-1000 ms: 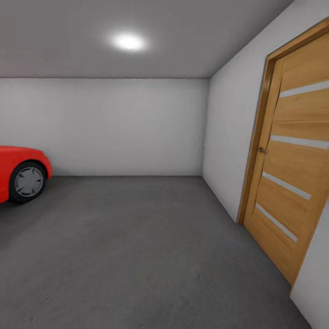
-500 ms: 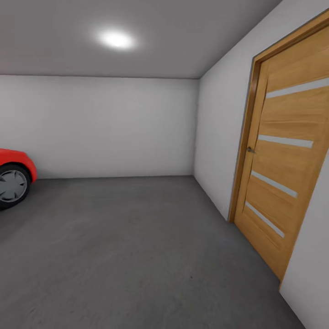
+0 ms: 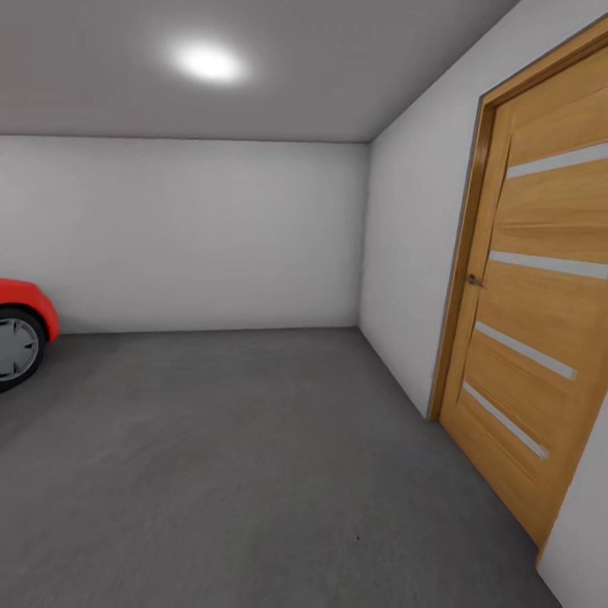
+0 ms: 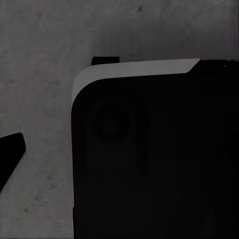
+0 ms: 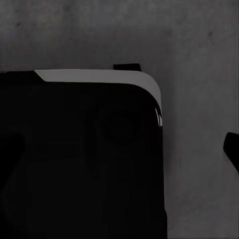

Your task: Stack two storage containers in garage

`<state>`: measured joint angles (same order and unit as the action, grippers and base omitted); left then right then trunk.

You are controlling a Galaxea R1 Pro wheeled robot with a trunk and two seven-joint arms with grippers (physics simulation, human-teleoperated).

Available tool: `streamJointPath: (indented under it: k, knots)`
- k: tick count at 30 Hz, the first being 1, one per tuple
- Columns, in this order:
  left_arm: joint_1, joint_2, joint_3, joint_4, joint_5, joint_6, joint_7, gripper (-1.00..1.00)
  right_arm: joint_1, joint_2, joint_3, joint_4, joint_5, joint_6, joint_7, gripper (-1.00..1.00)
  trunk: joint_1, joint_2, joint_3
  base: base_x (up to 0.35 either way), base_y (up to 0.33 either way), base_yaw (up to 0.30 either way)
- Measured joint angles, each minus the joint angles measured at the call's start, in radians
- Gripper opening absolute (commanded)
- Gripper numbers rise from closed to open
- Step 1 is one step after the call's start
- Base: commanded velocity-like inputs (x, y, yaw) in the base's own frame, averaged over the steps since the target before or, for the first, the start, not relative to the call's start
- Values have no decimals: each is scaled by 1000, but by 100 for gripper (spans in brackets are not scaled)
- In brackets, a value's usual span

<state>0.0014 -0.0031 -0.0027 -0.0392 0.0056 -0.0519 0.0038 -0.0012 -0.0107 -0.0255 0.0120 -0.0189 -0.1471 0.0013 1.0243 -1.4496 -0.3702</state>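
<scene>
Facing garage floor (image 3: 236, 456); finger spread unreadable.

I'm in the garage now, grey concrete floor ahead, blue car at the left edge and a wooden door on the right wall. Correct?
Not quite: the car is red, not blue, as the head view shows. The rest holds: grey concrete floor ahead, wooden door on the right wall.

Both wrist cameras look down onto a dark, rounded part of the robot's body (image 4: 149, 159); no fingers are recognisable.
</scene>
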Motion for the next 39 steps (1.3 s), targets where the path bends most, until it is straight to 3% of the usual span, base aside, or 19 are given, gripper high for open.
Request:
streamJointPath:
  k: [39]
  knots:
    - [0, -1, 0, 0, 0, 0, 0, 100, 0, 2, 2, -1, 27, -6, 0, 100, 0, 0, 0, 323, 0, 0]
